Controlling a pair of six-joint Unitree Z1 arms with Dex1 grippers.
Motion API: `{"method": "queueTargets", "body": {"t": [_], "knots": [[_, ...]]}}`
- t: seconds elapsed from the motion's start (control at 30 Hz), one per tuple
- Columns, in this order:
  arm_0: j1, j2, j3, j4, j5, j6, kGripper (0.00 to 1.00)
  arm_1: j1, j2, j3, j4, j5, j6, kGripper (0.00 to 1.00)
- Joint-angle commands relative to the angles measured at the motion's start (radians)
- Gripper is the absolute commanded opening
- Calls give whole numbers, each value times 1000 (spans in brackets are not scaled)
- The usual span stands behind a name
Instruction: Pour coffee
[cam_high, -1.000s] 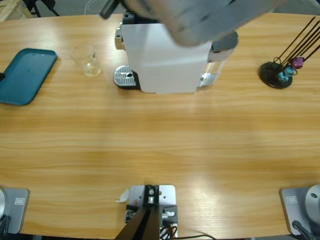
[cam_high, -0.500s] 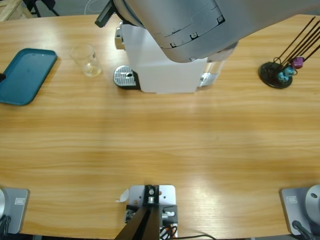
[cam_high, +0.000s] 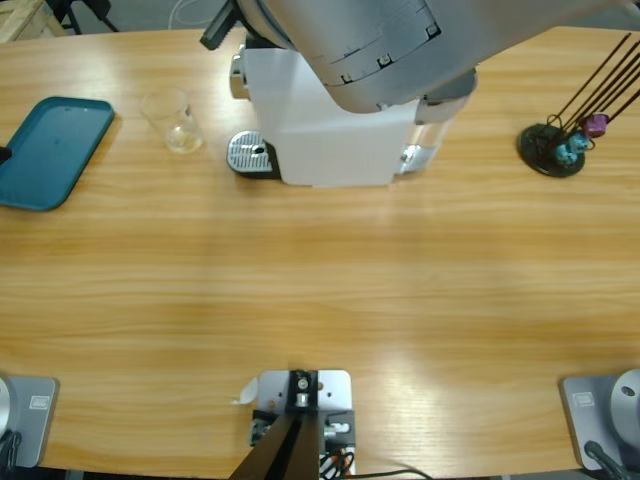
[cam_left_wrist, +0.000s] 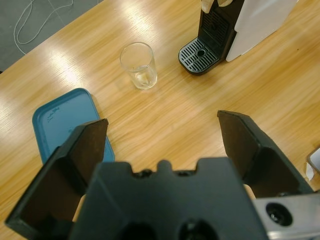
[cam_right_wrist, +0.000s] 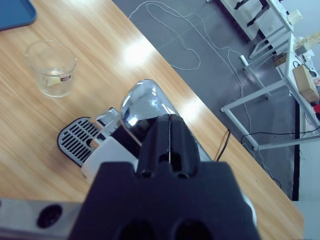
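From above I see a big silver arm covering the top of the white coffee machine. Its drip grate is bare; an empty glass stands just left, a teal tray at the bench's left edge, a capsule rack far right.

Teal tray at the wooden table's left edge, clear glass, white coffee machine with a black-rimmed silver slotted drip grate, black capsule stand with teal and purple capsules at the right edge.
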Motion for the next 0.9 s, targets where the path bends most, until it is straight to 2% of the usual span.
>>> {"method": "queueTargets", "body": {"t": [0.03, 0.9], "knots": [[-10, -2, 36, -10, -3, 17, 950, -3, 132, 69, 6, 28, 11, 0], [-10, -2, 38, -9, -3, 17, 950, -3, 176, 125, -10, 73, 75, 0]]}}
